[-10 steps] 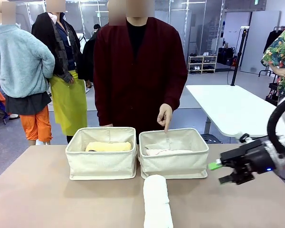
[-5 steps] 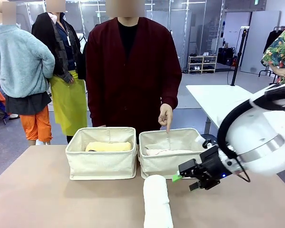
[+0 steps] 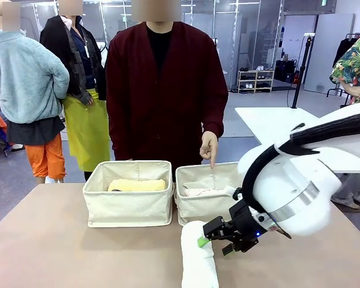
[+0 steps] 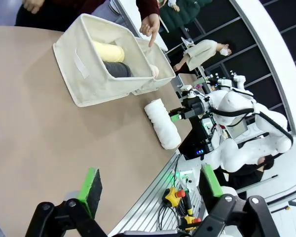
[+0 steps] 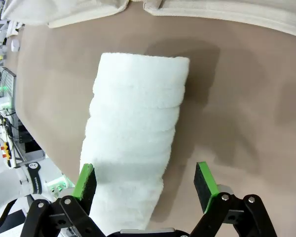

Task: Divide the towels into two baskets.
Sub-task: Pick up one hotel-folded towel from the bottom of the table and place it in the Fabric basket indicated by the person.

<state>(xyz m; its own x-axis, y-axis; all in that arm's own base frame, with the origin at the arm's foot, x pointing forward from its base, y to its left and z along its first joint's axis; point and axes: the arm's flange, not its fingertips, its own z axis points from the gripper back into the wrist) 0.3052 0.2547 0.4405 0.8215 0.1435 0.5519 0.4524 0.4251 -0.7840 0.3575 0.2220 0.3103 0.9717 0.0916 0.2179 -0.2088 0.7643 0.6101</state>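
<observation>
Item: my right tool (image 3: 213,242), front view, at 5 o'clock of the frame. Fingers spread wide, nothing gripped, poised over the white towel roll (image 3: 198,257). In the right wrist view the right tool (image 5: 145,180) has its green pads (image 5: 85,180) parted; one pad overlaps the roll's edge, the other stands over bare table (image 5: 246,113).

Item: white towel roll (image 5: 133,128). Lies on the table at 6 o'clock of the front view, just in front of the right basket (image 3: 211,201), one end near that basket's wall.

Item: left basket (image 3: 129,192), cream canvas, touching the right basket side by side. Holds a pale yellow towel roll (image 3: 138,185); the left wrist view shows a dark grey towel roll (image 4: 118,69) beside the yellow one (image 4: 108,51).

Item: right basket. Holds a pale pink towel (image 3: 201,192), lying low inside.

Item: my left tool (image 4: 148,187), left wrist view, 6 o'clock. Fingers wide apart, empty, above bare table (image 4: 39,128) well away from the baskets.

Item: the person's hand (image 3: 209,147), index finger pointing down over the right basket's far rim.
</observation>
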